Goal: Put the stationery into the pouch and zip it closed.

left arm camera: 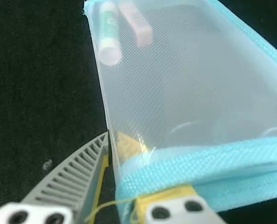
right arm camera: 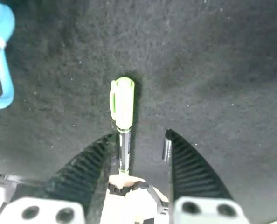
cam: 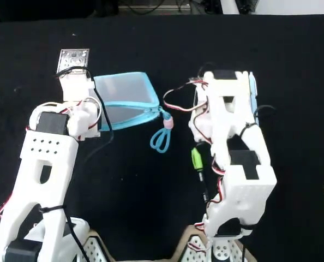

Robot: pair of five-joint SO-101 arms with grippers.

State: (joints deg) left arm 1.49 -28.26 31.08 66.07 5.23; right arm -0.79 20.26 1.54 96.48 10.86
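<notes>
Clamped onto corner of pouch (left arm camera: 190, 84) with left gripper (left arm camera: 114, 142); just beyond, glue stick (left arm camera: 108, 35) and eraser (left arm camera: 137, 25) (through the mesh, from the wrist). Half open with right gripper (right arm camera: 141, 136), straddling green pen (right arm camera: 122, 105).

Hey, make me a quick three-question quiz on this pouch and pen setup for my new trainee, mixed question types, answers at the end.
1. True or false: the right gripper is shut on the green-capped pen.
2. What does the left gripper grip? A: the edge of the pouch. B: the pen. C: nothing.
3. Fill in: through the pouch's mesh show a white stick and a pink ___.
Key: 1 false, it is open, with the pen lying between its fingers. 2 A. 3 eraser.
</notes>
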